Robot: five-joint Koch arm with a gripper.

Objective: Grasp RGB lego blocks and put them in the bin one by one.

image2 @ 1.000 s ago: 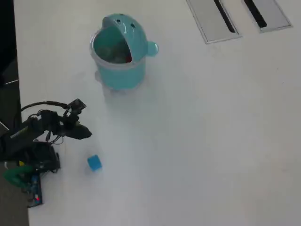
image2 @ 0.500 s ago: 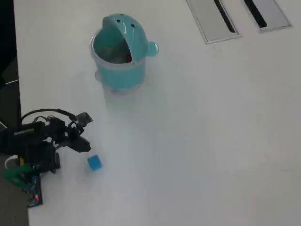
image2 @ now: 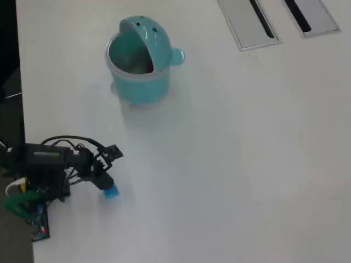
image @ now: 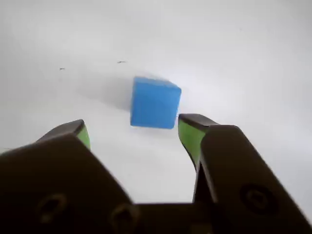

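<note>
Jaws stood apart on my black gripper (image: pixel 131 127) with its green-lined tips, and nothing was between them. Just ahead of the tips, in the wrist view, I saw the small blue cube-like plastic block (image: pixel 154 103) resting on the white table (image: pixel 253 58); the right-hand tip in that view sat close beside the block's lower corner, and I could not tell whether it touched. From overhead the gripper (image2: pixel 105 182) was over the near edge of the blue block (image2: pixel 112 192), partly covering it. Well beyond the gripper, toward the top of the overhead view, stood the teal round plastic bin (image2: pixel 137 82), its domed lid tipped back and the mouth showing, with something reddish inside that I could not make out. Two flat grey rectangular panels (image2: pixel 247 24) lay far off, past the bin.
</note>
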